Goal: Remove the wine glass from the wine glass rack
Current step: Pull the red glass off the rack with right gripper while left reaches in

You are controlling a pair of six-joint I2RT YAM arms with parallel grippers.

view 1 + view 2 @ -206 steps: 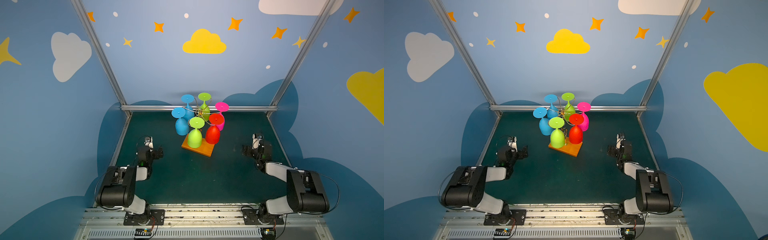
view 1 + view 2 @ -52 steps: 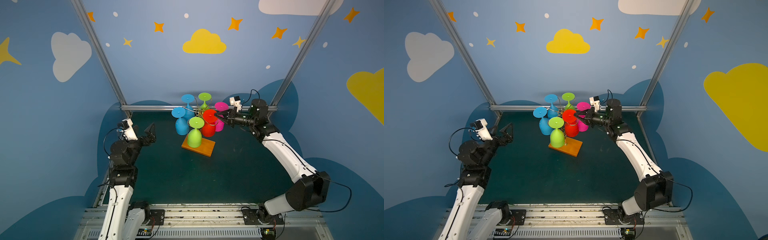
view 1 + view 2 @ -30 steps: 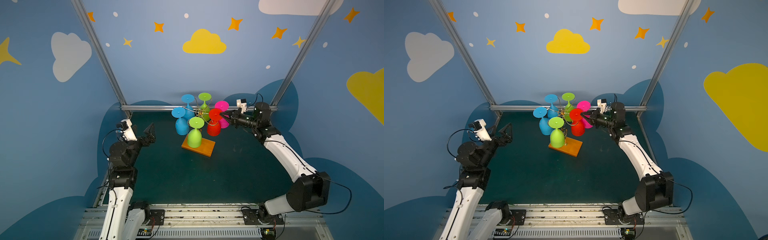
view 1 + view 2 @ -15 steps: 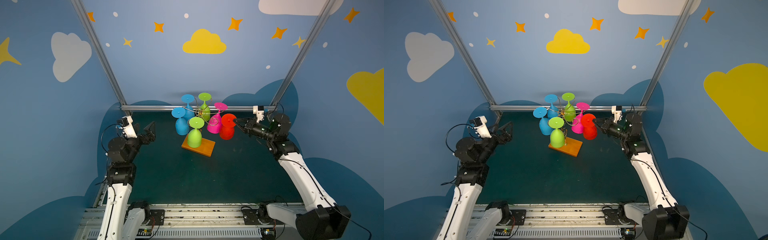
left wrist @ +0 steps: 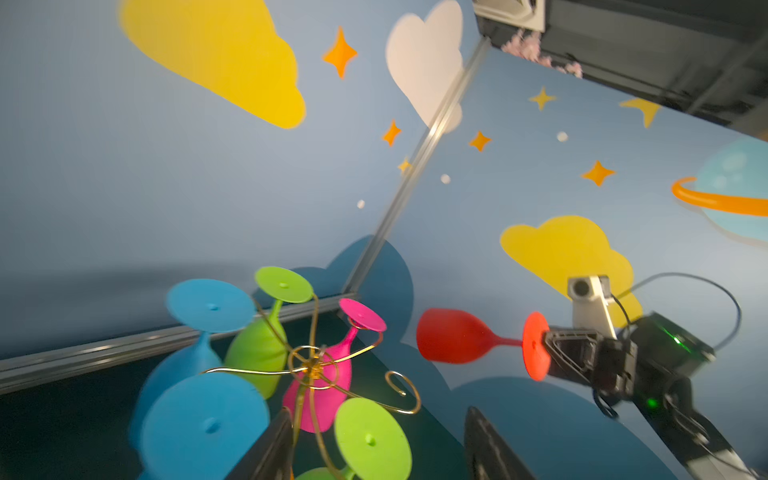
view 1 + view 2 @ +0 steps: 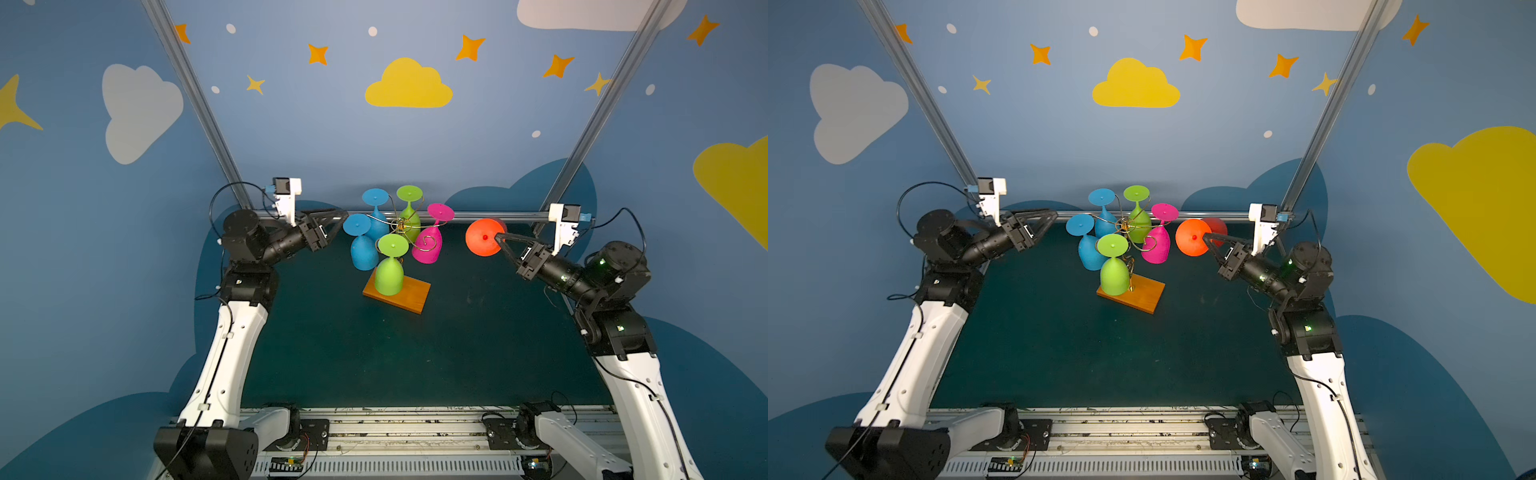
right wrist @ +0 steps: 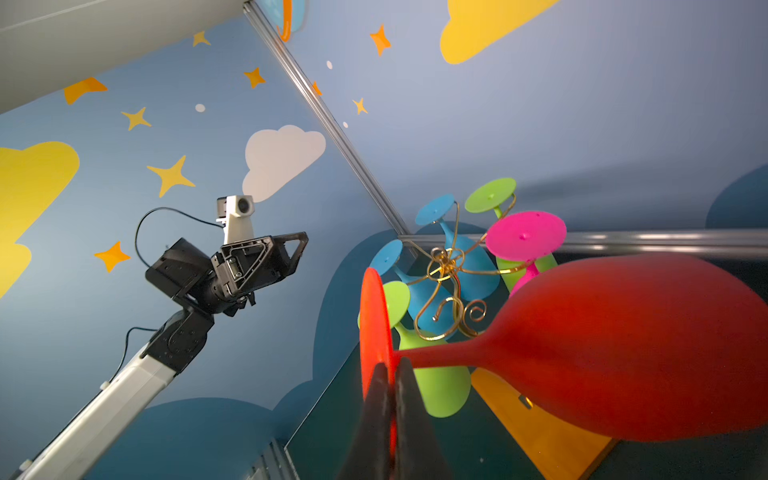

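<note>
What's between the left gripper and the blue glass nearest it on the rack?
Nothing visible. In a top view the left gripper sits just beside the blue glass, with only open air between them. The right gripper holds the red glass just clear of the rack, on its right side.

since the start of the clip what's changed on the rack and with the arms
The right gripper pinched the red glass by its foot and pulled it off the rack to the right, tipping it sideways. The left gripper rose toward the rack. Five glasses still hang; the wooden base stayed put.
</note>
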